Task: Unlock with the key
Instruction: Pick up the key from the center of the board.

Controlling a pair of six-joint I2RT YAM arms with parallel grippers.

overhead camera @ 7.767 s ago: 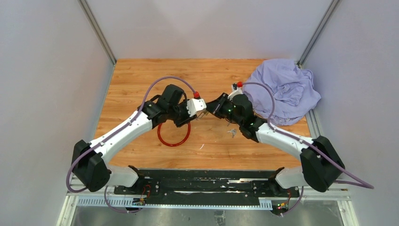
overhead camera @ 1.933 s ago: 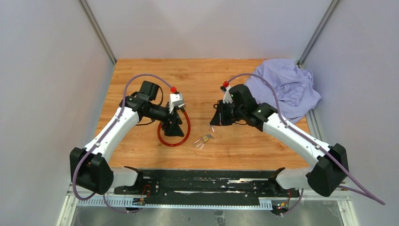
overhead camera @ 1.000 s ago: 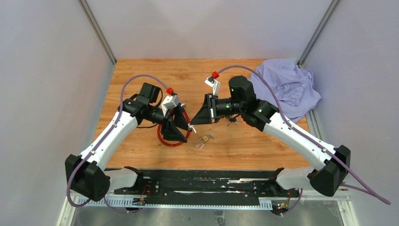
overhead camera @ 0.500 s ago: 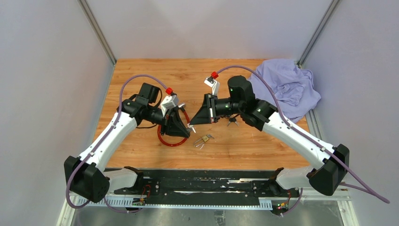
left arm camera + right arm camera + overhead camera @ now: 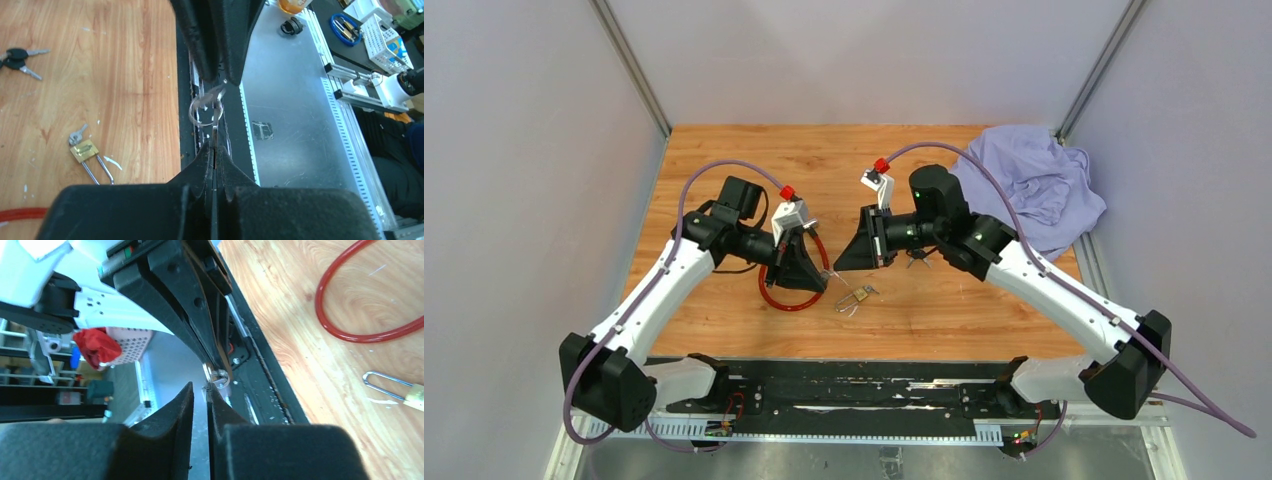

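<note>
Now the key [image 5: 214, 129] has all but changed hands. A second ago my left gripper [image 5: 214, 150] stood wide; it has since clamped flat on the key's thin metal blade. My right gripper [image 5: 200, 388], which had been pinched tight on the other end, has begun to loosen. A dark slit shows between its jaws, and I cannot tell whether they still bear on the metal. The key hangs in the air over the table [image 5: 724, 170], between my two sets of fingertips, with its wire key ring [image 5: 202, 111] dangling in the gap. I judge this to be a handover, so my left arm would carry the key to the lock. Nothing is unlocked yet.

The padlock [image 5: 83, 151] lies flat on the wood, below the key and apart from it. It is a small brass block with a slim, shiny steel shackle bent into a long U. Something small and silvery sits at its body, perhaps another key. Beside it lies a smooth red ring [image 5: 790, 307]. A pair of black-headed keys [image 5: 15, 54] rests further off on the grained planks. A crumpled lilac cloth [image 5: 1034, 195] is heaped at the far right corner.
</note>
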